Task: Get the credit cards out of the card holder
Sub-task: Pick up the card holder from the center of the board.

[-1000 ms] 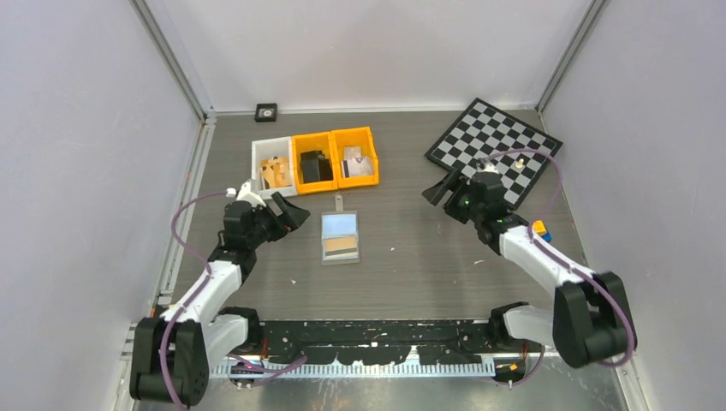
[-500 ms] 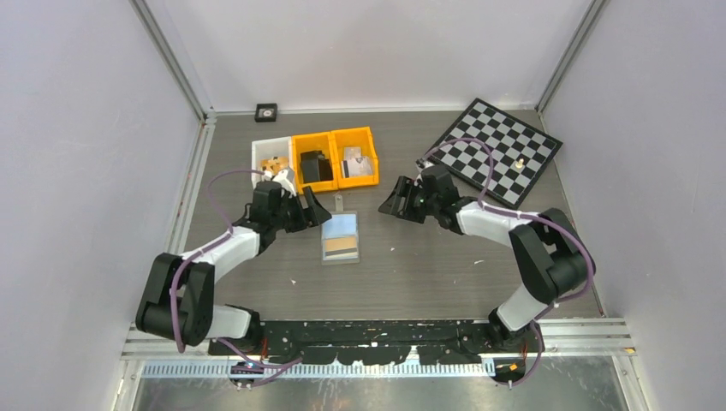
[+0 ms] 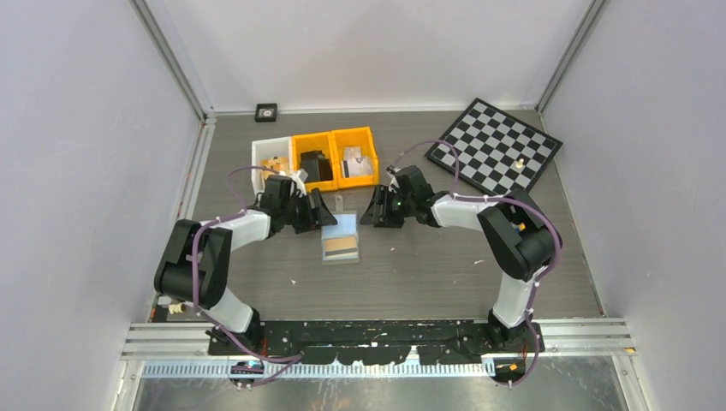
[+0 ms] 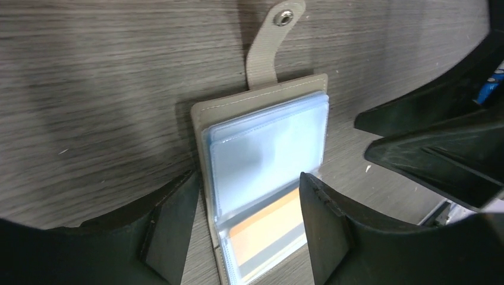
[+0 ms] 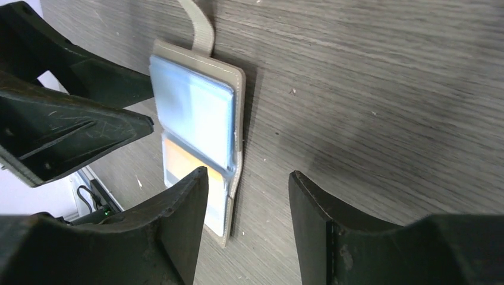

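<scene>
The card holder [image 3: 341,253] lies open and flat on the table, its snap tab [image 3: 340,203] pointing away. A pale blue card [image 3: 341,226] shows in its far clear sleeve and a tan-brown card [image 3: 342,246] in the near one. My left gripper [image 3: 320,214] is open just left of the holder; in the left wrist view [image 4: 246,205] its fingers straddle the holder [image 4: 199,119] over the tan-brown card [image 4: 267,228] and below the blue card [image 4: 267,151]. My right gripper [image 3: 371,211] is open just right of the holder [image 5: 238,83], one finger [image 5: 184,219] over its edge.
A white bin [image 3: 272,168] and two orange bins [image 3: 334,159] stand just behind the holder. A chessboard [image 3: 495,147] with a small piece [image 3: 519,161] lies at the back right. A small black square object [image 3: 266,110] sits at the back wall.
Both arms have swung inward to the card holder, the left from the left side, the right from the chessboard. The holder has not moved.
</scene>
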`<state>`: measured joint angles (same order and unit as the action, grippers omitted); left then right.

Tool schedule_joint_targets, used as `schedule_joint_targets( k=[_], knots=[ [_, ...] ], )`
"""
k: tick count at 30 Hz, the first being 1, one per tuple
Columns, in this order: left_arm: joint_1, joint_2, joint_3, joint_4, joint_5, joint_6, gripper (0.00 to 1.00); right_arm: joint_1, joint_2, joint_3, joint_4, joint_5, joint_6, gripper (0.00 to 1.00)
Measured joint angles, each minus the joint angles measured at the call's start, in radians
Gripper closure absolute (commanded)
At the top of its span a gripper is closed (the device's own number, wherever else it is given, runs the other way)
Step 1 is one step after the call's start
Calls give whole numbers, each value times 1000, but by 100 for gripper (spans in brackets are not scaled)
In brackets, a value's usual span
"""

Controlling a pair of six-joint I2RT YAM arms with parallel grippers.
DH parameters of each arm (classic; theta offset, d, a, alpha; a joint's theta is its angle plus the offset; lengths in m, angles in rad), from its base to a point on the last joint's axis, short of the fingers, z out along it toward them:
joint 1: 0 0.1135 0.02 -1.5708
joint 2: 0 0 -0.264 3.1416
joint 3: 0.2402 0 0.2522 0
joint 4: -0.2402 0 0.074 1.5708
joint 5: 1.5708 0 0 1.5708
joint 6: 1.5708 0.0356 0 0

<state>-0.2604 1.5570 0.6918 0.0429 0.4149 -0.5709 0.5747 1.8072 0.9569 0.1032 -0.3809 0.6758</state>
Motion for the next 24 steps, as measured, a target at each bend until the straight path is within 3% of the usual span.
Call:
schedule_joint_targets(
  k=[7,15,24],
  knots=[
    [-11,46,25,18,65,-5,38,2,66,38,-7,-30,7,50],
    [-13,114,26,106,163,-51,56,11,102,71,-6,-43,12,55],
    [-18,134,30,108,169,-45,67,9,105,72,-2,-51,19,53]
  ],
)
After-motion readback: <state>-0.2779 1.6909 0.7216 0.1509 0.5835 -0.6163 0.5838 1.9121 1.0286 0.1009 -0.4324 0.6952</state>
